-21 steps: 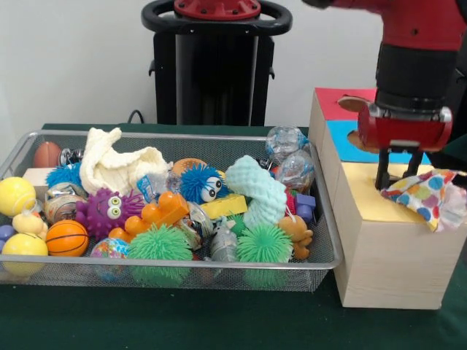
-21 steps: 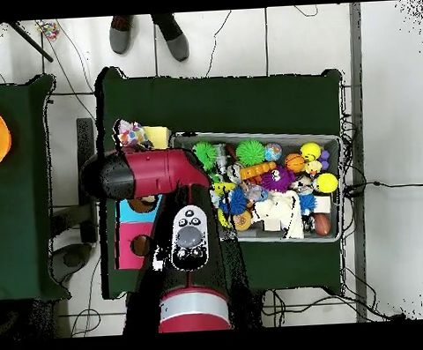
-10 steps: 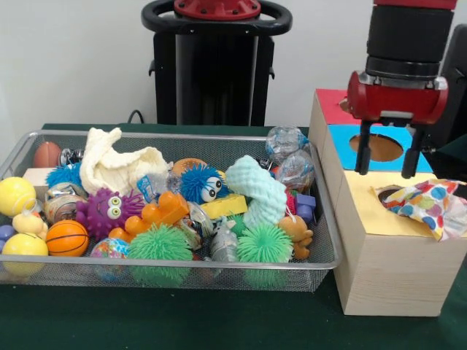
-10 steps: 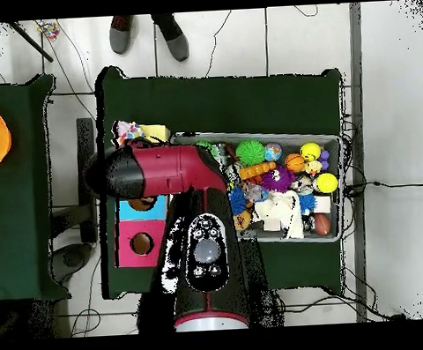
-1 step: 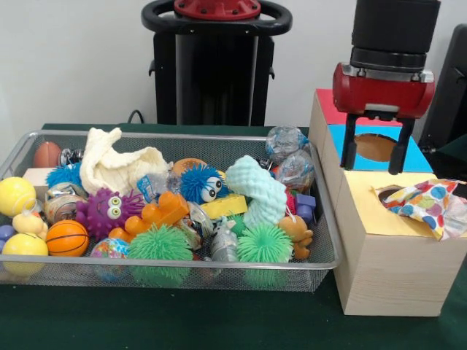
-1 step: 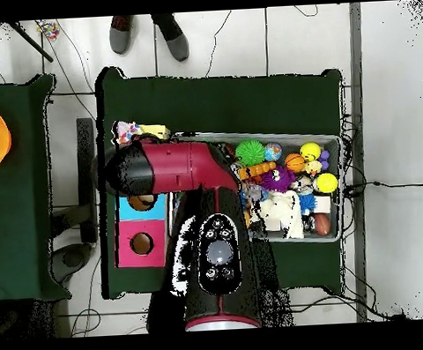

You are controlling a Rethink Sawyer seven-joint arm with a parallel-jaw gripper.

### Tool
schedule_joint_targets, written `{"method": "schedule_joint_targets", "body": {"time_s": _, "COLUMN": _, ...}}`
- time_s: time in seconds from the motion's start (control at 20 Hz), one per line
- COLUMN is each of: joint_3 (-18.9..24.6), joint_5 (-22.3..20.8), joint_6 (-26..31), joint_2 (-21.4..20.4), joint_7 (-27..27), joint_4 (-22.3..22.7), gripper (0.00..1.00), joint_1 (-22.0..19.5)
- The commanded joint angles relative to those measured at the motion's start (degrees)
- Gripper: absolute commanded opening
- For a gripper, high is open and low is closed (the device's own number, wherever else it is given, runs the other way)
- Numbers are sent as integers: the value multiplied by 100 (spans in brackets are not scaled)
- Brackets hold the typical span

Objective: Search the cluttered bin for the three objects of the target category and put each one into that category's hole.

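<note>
My gripper (image 5: 373, 168) hangs open and empty above the yellow section of the wooden box (image 5: 387, 270). A polka-dot cloth (image 5: 425, 202) lies loose on the box's yellow section (image 5: 365, 208), half covering the yellow hole (image 5: 387, 193) and drooping over the right edge. The blue hole (image 5: 376, 148) shows between my fingers. In the wire bin (image 5: 182, 271) lie a white knitted cloth (image 5: 117, 166) and a mint fuzzy cloth (image 5: 257, 189). From overhead, the arm (image 6: 175, 171) hides the gripper, and the polka-dot cloth (image 6: 130, 132) peeks out at the box's end.
The bin is crowded with spiky balls, a purple monster (image 5: 108, 211), yellow balls (image 5: 16, 195), an orange ball (image 5: 66, 238) and clear wrapped balls (image 5: 286, 142). The box's red section (image 6: 135, 243) has its own hole. A person's shoes (image 6: 146, 34) stand beyond the table.
The gripper has let go of the polka-dot cloth, risen off the yellow section and shifted toward the bin, still over the yellow section. The cloth stays on the box.
</note>
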Motion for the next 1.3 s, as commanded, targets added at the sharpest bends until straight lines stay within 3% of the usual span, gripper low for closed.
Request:
{"method": "schedule_joint_targets", "body": {"time_s": 0.05, "joint_3": 254, "joint_5": -159, "joint_6": 2150, "joint_2": -750, "joint_7": -422, "joint_4": -405, "gripper": 100, "joint_1": -108}}
{"method": "schedule_joint_targets", "body": {"time_s": 0.3, "joint_3": 264, "joint_5": -204, "joint_6": 3378, "joint_2": -1140, "joint_7": -426, "joint_4": -1221, "gripper": 100, "joint_1": -90}}
{"method": "schedule_joint_targets", "body": {"time_s": 0.7, "joint_3": 436, "joint_5": -209, "joint_6": 3879, "joint_2": -1281, "joint_7": -443, "joint_4": -1478, "gripper": 100, "joint_1": -225}}
{"method": "schedule_joint_targets", "body": {"time_s": 0.75, "joint_3": 447, "joint_5": -222, "joint_6": 3915, "joint_2": -1273, "joint_7": -450, "joint_4": -1496, "gripper": 0, "joint_1": -239}}
{"method": "schedule_joint_targets", "body": {"time_s": 1.05, "joint_3": 450, "joint_5": -252, "joint_6": 4041, "joint_2": -1209, "joint_7": -495, "joint_4": -1663, "gripper": 0, "joint_1": -293}}
{"method": "schedule_joint_targets", "body": {"time_s": 1.3, "joint_3": 454, "joint_5": -367, "joint_6": 3811, "joint_2": -964, "joint_7": -518, "joint_4": -1763, "gripper": 0, "joint_1": -319}}
